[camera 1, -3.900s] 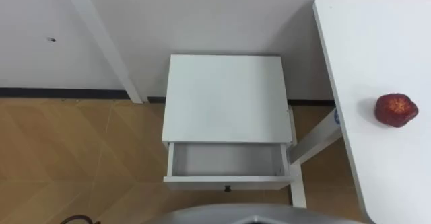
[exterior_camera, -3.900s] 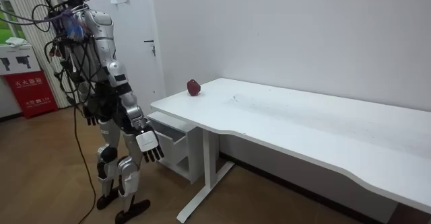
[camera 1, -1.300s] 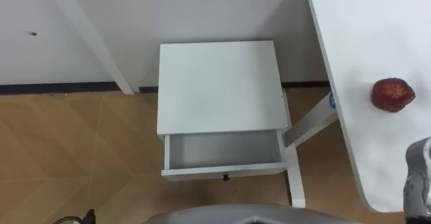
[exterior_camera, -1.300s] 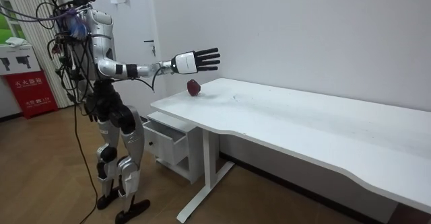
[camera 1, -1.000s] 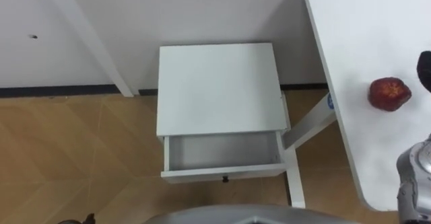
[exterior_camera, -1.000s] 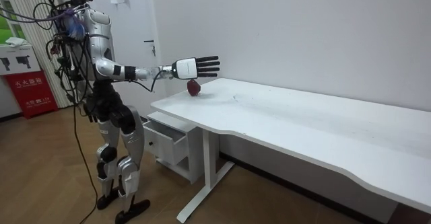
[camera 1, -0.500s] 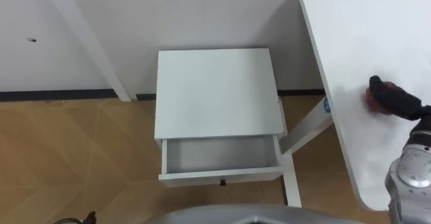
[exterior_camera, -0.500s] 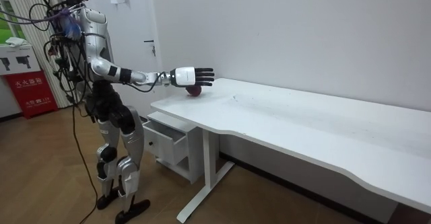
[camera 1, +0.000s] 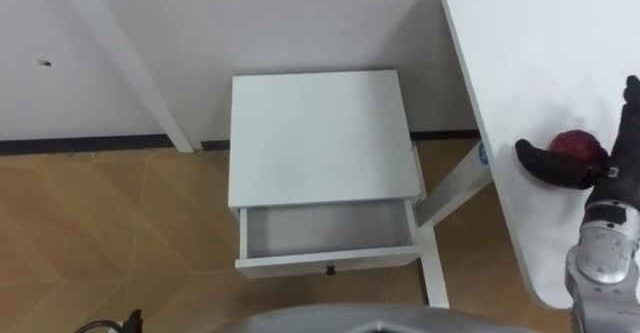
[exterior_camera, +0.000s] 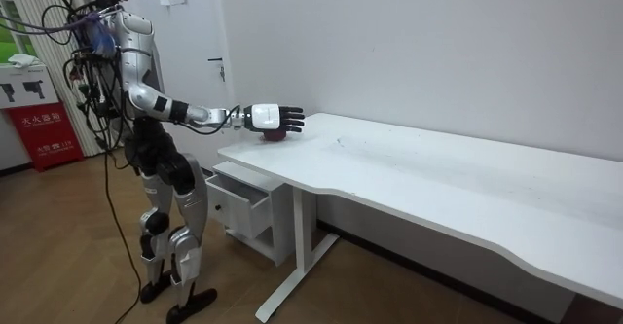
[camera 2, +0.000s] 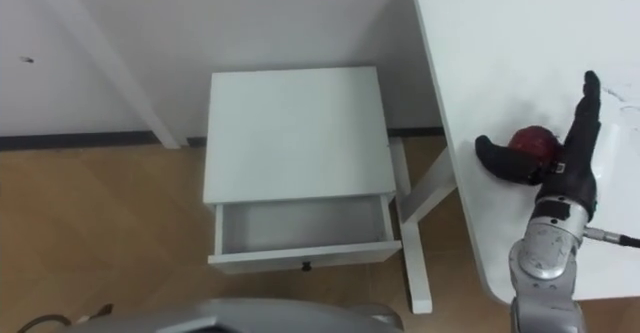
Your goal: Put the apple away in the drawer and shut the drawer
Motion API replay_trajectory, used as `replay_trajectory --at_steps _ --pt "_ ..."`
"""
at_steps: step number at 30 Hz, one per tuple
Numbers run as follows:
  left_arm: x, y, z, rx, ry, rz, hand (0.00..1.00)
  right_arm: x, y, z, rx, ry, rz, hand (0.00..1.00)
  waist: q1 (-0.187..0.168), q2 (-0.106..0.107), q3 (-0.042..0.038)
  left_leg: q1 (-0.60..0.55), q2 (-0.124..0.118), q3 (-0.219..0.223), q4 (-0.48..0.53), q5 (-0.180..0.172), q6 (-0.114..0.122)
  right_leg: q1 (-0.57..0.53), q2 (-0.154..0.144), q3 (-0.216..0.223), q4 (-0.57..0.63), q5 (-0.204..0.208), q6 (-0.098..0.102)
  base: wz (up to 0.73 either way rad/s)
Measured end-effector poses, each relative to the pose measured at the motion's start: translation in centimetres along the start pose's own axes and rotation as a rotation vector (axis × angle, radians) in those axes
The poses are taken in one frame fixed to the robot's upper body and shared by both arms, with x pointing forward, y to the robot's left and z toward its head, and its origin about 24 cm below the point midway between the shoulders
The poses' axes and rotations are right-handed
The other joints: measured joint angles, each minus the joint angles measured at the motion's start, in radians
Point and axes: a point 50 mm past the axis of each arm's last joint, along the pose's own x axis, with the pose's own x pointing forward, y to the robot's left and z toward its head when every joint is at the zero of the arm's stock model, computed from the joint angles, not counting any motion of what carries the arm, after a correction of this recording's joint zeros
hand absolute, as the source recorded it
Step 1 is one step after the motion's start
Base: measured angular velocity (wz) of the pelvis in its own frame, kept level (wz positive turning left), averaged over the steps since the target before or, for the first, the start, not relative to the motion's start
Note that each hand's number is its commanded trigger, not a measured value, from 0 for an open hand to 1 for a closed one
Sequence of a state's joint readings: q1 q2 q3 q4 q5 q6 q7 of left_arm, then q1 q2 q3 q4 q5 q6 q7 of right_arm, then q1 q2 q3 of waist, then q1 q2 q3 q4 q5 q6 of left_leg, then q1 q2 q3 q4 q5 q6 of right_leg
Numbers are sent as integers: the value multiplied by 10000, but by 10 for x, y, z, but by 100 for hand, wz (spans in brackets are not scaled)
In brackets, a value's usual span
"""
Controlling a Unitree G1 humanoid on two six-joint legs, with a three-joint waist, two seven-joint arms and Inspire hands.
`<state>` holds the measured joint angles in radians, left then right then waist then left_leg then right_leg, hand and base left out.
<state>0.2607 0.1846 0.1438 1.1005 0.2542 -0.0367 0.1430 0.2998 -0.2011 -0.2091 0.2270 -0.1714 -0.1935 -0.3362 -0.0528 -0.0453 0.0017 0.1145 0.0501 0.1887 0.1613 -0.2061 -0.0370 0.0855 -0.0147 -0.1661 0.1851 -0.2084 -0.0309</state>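
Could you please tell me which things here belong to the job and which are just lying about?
Job: apple; open drawer; right hand, over the apple.
Just there: white desk under the apple; red cabinet behind the robot.

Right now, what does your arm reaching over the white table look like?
The right hand has slim black fingers and thumb; the room view shows a white plate on its back. Behind it a rounded silver-grey wrist, then silver and black arm segments with dark cables.
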Motion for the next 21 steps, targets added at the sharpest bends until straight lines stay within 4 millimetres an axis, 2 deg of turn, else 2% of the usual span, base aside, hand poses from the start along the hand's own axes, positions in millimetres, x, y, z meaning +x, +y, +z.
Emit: replay_trajectory --at_steps 15,16,17,21 --pt "0 3 0 -10 -107 105 0 -2 4 -8 -204 251 402 0 -50 -34 -44 -13 -7 -9 -13 0 0 68 8 16 -141 93 26 0" --pt "0 4 0 5 -96 127 0 -3 6 -8 -212 255 489 58 -51 -41 -44 -9 -2 -9 -12 0 0 97 10 4 -145 106 21 0" --pt "0 5 -2 27 -59 166 0 -4 8 -9 -231 294 598 100 -51 -41 -42 3 0 -8 -12 0 0 104 12 2 -146 108 21 0" --pt "0 6 -4 103 -14 202 0 -6 11 -17 -296 516 888 100 -25 -31 -65 16 4 -3 1 -11 18 110 14 9 -151 138 37 1"
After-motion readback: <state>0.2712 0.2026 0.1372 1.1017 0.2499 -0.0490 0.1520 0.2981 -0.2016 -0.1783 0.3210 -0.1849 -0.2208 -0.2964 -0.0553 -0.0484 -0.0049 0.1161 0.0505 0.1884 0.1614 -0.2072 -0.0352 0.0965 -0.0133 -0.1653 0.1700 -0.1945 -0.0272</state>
